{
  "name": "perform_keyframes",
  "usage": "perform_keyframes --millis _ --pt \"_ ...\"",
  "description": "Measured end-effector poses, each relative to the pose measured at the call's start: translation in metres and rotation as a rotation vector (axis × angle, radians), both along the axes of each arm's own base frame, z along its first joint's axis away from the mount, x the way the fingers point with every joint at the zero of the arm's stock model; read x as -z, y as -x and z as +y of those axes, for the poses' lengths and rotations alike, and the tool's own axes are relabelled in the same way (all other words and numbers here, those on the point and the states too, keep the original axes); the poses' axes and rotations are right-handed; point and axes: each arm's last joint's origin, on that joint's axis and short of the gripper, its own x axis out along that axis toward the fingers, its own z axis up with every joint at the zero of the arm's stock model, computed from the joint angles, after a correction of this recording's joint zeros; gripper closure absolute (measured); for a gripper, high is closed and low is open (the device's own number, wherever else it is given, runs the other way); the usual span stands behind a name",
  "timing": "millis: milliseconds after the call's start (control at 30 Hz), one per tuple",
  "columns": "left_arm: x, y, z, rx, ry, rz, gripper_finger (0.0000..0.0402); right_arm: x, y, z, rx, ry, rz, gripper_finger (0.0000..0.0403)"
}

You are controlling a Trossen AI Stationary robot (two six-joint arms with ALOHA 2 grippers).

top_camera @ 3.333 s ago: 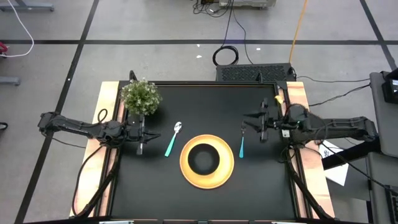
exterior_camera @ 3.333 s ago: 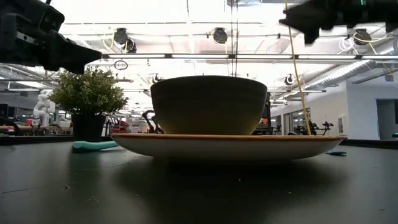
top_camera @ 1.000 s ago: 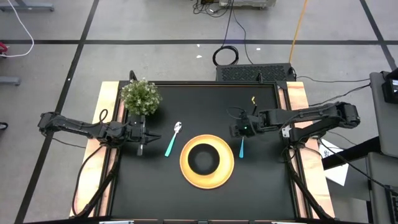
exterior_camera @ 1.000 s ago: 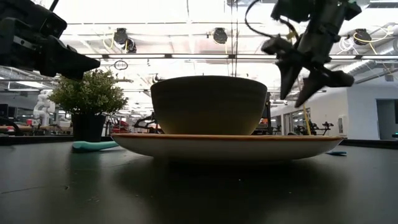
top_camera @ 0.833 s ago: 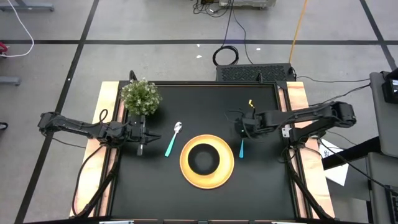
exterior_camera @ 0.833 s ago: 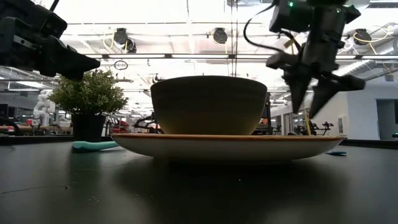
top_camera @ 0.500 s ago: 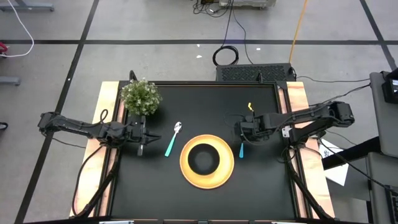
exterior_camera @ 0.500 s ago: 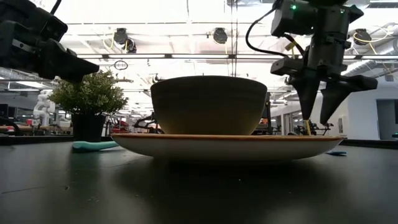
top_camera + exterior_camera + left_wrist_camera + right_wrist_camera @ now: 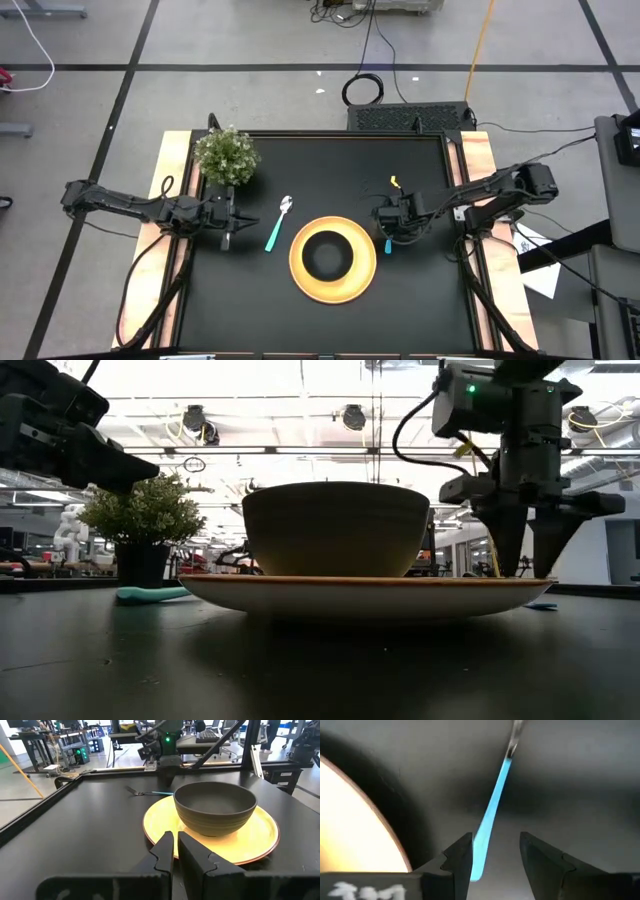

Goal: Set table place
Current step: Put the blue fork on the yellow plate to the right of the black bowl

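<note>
- High view: the yellow plate (image 9: 333, 259) sits at the middle of the table (image 9: 320, 160) with the black bowl (image 9: 327, 254) in its centre. The spoon (image 9: 277, 224) lies just beside the plate on the left arm's side. The fork (image 9: 388, 243) lies just beside the plate on the right arm's side, largely covered by the right gripper (image 9: 389, 222) directly above it. The left gripper (image 9: 227, 217) is near the spoon, apart from it. A potted plant (image 9: 226, 156) stands at the far left corner.
- Low view: the right gripper (image 9: 528, 555) points straight down beside the plate (image 9: 365, 593), fingers parted.
- Left wrist view: the left gripper (image 9: 175, 851) has its fingers almost together, a narrow gap between them, holding nothing. Bowl (image 9: 215, 808) and plate (image 9: 260, 835) lie ahead, the fork (image 9: 150, 793) beyond.
- Right wrist view: the right gripper (image 9: 495, 855) has its fingers spread either side of the fork's teal handle (image 9: 492, 810), not closed on it. The plate's rim (image 9: 380, 825) is near.
</note>
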Motion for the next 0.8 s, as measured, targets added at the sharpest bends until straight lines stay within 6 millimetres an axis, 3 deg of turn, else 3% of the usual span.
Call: perform_keyframes --millis 300,800 --pt "0.000 0.000 0.000 0.000 0.004 -0.002 0.0371 0.012 -0.006 0.001 -0.015 0.003 0.032 0.0250" --pt "0.000 0.000 0.000 -0.001 0.007 -0.002 0.0371 0.013 -0.010 -0.002 0.027 0.053 -0.008 0.0250"
